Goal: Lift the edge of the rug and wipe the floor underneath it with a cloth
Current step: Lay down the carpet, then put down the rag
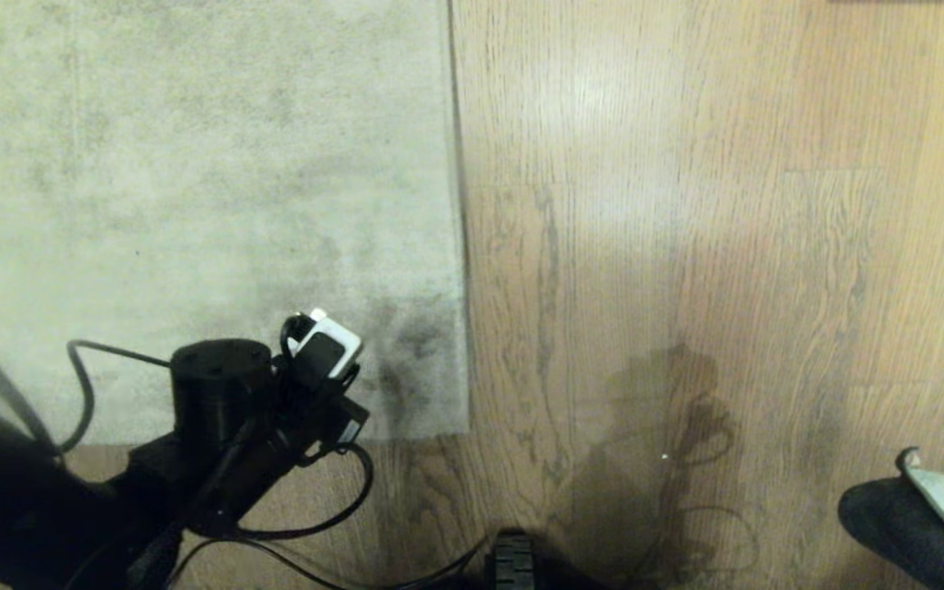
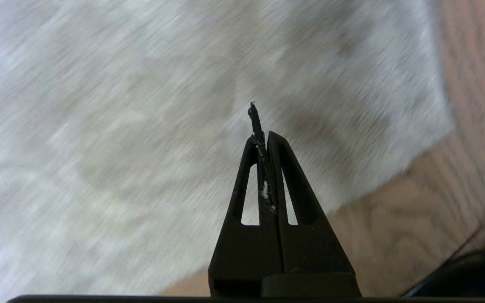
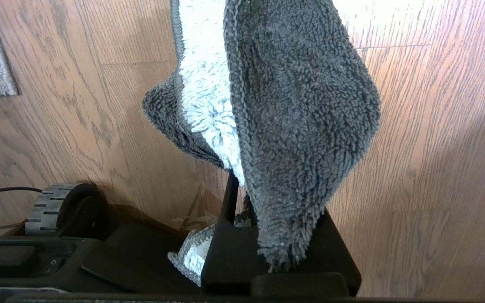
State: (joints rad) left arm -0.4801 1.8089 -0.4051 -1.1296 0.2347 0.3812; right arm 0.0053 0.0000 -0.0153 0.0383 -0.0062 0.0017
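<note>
The left gripper (image 2: 262,136), fingers pressed together on nothing, hangs over the rug (image 1: 193,180) near its lower-right corner, lower left of frame. At lower right, the right gripper (image 3: 242,198) seems clamped on the cloth (image 3: 293,109), above the floor (image 1: 685,246).

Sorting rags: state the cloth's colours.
The cloth is dark grey with a pale grey-white inner side, clearest in the right wrist view.

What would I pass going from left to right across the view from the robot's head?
The left arm with its shut left gripper over the near corner of the rug → the rug's straight edge → bare wood floor → a small wheel at the bottom → the grey cloth at the far right.
</note>
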